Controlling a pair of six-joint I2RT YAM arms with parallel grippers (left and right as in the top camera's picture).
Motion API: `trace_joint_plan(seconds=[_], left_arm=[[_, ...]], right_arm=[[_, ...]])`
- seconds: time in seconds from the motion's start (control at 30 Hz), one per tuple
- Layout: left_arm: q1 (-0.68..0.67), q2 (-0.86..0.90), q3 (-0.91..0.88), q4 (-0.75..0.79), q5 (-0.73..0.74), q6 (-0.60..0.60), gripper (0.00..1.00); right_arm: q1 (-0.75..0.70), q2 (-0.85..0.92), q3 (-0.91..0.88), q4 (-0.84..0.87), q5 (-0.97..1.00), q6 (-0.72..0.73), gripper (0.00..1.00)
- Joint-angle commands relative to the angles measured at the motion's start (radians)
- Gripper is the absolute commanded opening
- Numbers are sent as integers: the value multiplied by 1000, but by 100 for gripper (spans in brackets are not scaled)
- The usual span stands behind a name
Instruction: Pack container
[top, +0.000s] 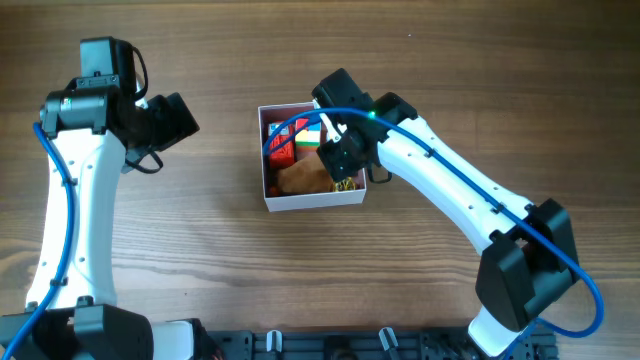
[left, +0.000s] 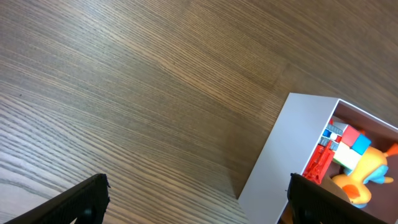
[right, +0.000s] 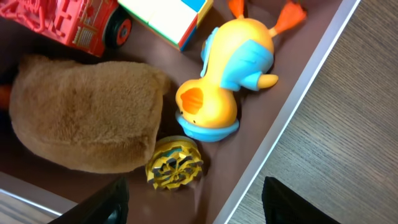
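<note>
Inside the container (top: 312, 201) — brown plush (right: 87, 121), duck (right: 227, 74), yellow ball (right: 175, 163), red truck (right: 68, 22)

The white-walled container (top: 315, 198) sits directly on the wood-grain table (top: 200, 250)

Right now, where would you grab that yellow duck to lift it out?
Probably the duck by its rounded body, from straight above, closing across its width. It lies flat with free space on both sides of the body, while its head is close beside the plush.
</note>
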Motion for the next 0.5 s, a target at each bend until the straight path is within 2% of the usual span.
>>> trace_joint_plan(seconds=[0.0, 0.07, 0.13, 0.2, 0.3, 0.33, 0.47], left_arm=[[6, 3, -9, -6, 11, -5, 92], [6, 3, -9, -9, 11, -2, 92], [6, 3, -9, -8, 11, 16, 90], [6, 3, -9, 0, 10, 59, 89], [-25, 3, -9, 66, 6, 107, 100], [-48, 3, -9, 95, -5, 123, 100], [-97, 4, -9, 150, -109, 124, 100]], right_arm=[[-6, -36, 20, 48, 61, 108, 69], [-36, -117, 58, 53, 158, 187, 75], [-104, -212, 89, 52, 196, 238, 100], [-232, -313, 97, 65, 119, 246, 100], [-447, -375, 97, 28, 94, 209, 100], [-503, -384, 97, 29, 94, 186, 100], [-629, -399, 97, 18, 85, 146, 100]])
